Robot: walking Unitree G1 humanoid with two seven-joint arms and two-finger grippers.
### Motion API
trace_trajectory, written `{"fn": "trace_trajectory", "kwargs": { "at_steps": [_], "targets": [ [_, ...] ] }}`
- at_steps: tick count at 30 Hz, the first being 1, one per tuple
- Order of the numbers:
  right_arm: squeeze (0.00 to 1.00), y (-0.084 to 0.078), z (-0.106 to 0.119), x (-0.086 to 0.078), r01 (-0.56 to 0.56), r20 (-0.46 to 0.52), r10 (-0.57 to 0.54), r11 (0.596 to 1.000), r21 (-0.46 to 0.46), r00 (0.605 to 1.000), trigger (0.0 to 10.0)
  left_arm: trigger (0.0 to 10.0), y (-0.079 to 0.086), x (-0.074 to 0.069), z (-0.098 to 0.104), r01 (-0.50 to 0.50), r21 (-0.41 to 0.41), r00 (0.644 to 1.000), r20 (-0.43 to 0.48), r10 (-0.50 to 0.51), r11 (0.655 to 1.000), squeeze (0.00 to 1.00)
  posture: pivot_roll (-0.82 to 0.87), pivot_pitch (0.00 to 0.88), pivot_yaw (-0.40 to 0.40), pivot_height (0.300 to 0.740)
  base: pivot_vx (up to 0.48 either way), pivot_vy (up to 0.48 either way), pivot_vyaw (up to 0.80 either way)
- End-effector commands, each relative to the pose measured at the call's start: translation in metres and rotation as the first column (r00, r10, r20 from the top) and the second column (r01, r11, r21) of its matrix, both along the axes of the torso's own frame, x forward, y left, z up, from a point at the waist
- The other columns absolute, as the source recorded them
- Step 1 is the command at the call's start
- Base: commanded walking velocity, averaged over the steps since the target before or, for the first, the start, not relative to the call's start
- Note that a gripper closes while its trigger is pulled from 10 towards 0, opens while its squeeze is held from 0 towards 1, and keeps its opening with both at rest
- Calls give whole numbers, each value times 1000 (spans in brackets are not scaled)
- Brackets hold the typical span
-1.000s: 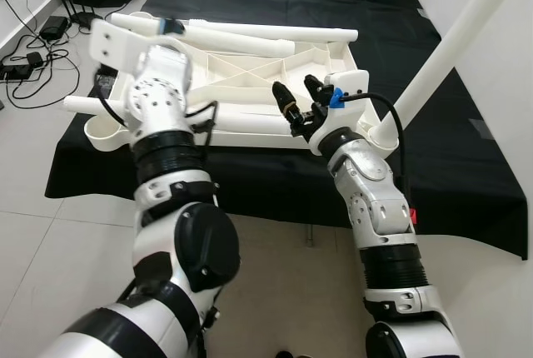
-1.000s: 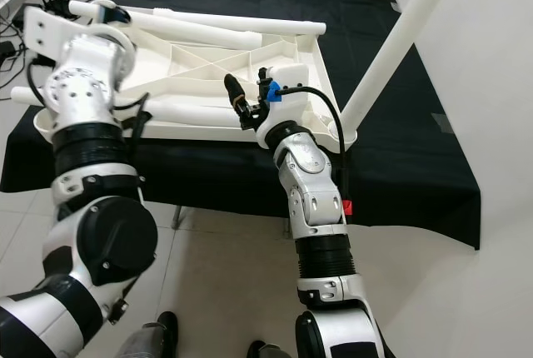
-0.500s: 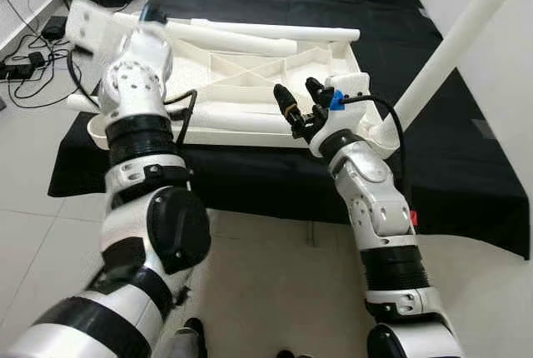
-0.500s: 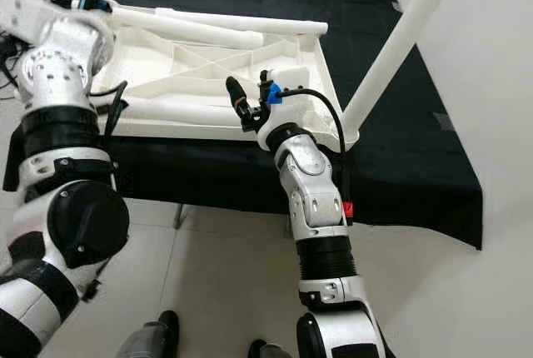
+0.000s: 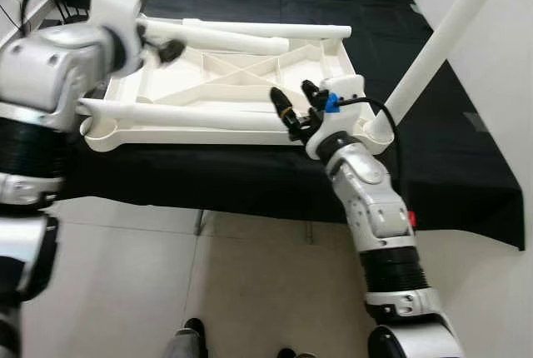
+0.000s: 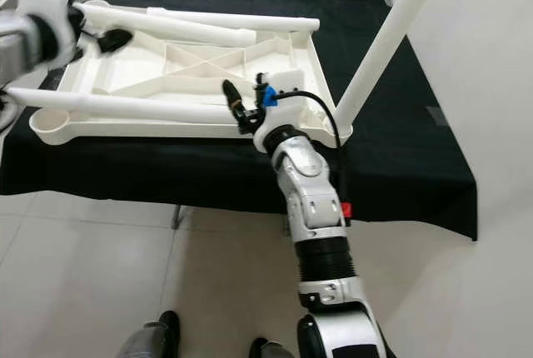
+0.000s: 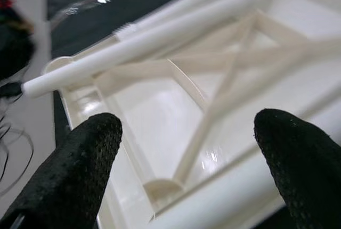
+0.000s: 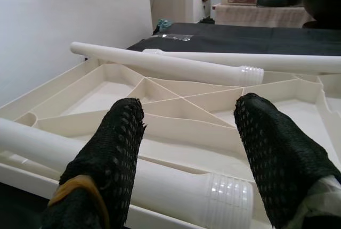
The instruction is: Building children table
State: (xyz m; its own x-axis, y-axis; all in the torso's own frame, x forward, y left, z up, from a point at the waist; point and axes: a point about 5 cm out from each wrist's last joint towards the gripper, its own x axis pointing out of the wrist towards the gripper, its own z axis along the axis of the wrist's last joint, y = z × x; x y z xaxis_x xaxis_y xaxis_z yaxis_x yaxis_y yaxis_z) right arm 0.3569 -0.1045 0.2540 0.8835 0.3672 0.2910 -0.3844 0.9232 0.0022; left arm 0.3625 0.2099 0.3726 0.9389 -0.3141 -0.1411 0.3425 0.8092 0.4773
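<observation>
— Where is the children's table piece?

— The white plastic tabletop with ribbed underside (image 5: 225, 83) lies upside down on a table draped in black cloth (image 5: 450, 150), filling the upper centre of the head views. One loose white plastic leg tube (image 5: 183, 116) lies along its near edge, two more white leg tubes (image 5: 250, 35) rest along its far edge, and a fourth white leg (image 5: 441, 37) stands fitted in the near right corner, slanting up to the upper right of the frame.

— And the robot's hands?

— The right hand (image 5: 297, 104) is at the centre of the frame, just over the threaded end of the near tube, its black fingers (image 8: 106, 160) spread apart and gripping nothing. The left hand (image 5: 162, 48) is in the upper left, above the far left corner of the tabletop; the left wrist view shows its fingers (image 7: 74, 170) wide apart, also released.

— Anything else?

— Black cables (image 5: 42, 0) on the tiled floor (image 5: 125, 275) at upper left.
</observation>
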Motion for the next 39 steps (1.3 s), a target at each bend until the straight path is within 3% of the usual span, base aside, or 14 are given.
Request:
{"fn": "trace_trajectory", "kwargs": {
  "at_steps": [1, 3, 7, 9, 11, 16, 22, 28, 30, 31, 32, 35, 36, 39],
  "targets": [
    [0, 1, -4, -2, -7, -4, 7, 1000, 10, 1000, 10000, 10000, 0, 0, -2, 83, 72, 996, -47, -80, 994, 0, 116, 204, -91, 740, 0, 0, 0],
    [0, 1, -5, -2, -8, -9, 9, 1000, 16, 1000, 10000, 10000, 9, -3, 2, 187, 133, 979, -111, -172, 973, 0, 120, 208, -91, 740, 0, 0, 0],
    [0, 3, -7, -3, -9, -11, 9, 1000, 17, 1000, 10000, 10000, 15, -5, 7, 269, 200, 958, -153, -242, 942, 0, 126, 215, -84, 740, 0, 0, 0],
    [0, 4, -7, -4, -10, -12, 10, 1000, 18, 1000, 10000, 10000, 23, -5, 9, 330, 295, 940, -191, -283, 897, 0, 121, 224, -76, 740, 0, 0, 0],
    [0, 4, -6, -4, -9, -12, 10, 1000, 18, 1000, 10000, 10000, 25, -5, 8, 363, 319, 926, -226, -302, 876, 0, 121, 224, -76, 740, 0, 0, 0],
    [0, 1, -5, -5, -4, -15, 4, 1000, 17, 1000, 10000, 10000, 37, -6, -6, 413, 405, 899, -322, -296, 816, 0, 115, 243, -72, 740, 0, 0, 0],
    [0, -2, -8, -9, 4, -27, -4, 1000, 11, 1000, 10000, 10000, 51, -3, -35, 478, 526, 861, -441, -255, 704, 0, 106, 275, -65, 740, 0, 0, 0],
    [0, -3, -9, -11, 4, -30, -4, 1000, 7, 1000, 10000, 10000, 56, 0, -42, 458, 577, 871, -445, -210, 677, 0, 103, 294, -53, 740, 0, 0, 0],
    [0, -5, -8, -14, 11, -27, -11, 1000, 17, 1000, 10000, 10000, 63, 4, -39, 393, 688, 910, -384, -153, 610, 0, 103, 315, -38, 740, 0, 0, 0],
    [0, -5, -8, -14, 11, -27, -11, 1000, 17, 1000, 10000, 10000, 63, 4, -39, 393, 688, 910, -384, -153, 610, 0, 103, 315, -38, 740, 0, 0, 0],
    [0, -6, -7, -15, 14, -24, -14, 1000, 24, 1000, 10000, 10000, 64, 5, -36, 367, 729, 924, -358, -135, 578, 0, 105, 318, -36, 740, 0, 0, 0],
    [0, -6, -7, -15, 14, -24, -14, 1000, 24, 1000, 10000, 10000, 64, 5, -36, 367, 729, 924, -358, -135, 578, 0, 105, 318, -36, 740, 0, 0, 0],
    [0, -6, -6, -17, 16, -19, -15, 999, 36, 1000, 10000, 10000, 69, 6, -31, 337, 796, 938, -328, -111, 503, 0, 108, 328, -33, 740, 0, 0, 0],
    [0, -5, -5, -18, 15, -18, -14, 999, 43, 1000, 10000, 10000, 73, 5, -30, 317, 825, 946, -308, -97, 468, 0, 108, 330, -32, 740, 0, 0, 0]
  ]
}}
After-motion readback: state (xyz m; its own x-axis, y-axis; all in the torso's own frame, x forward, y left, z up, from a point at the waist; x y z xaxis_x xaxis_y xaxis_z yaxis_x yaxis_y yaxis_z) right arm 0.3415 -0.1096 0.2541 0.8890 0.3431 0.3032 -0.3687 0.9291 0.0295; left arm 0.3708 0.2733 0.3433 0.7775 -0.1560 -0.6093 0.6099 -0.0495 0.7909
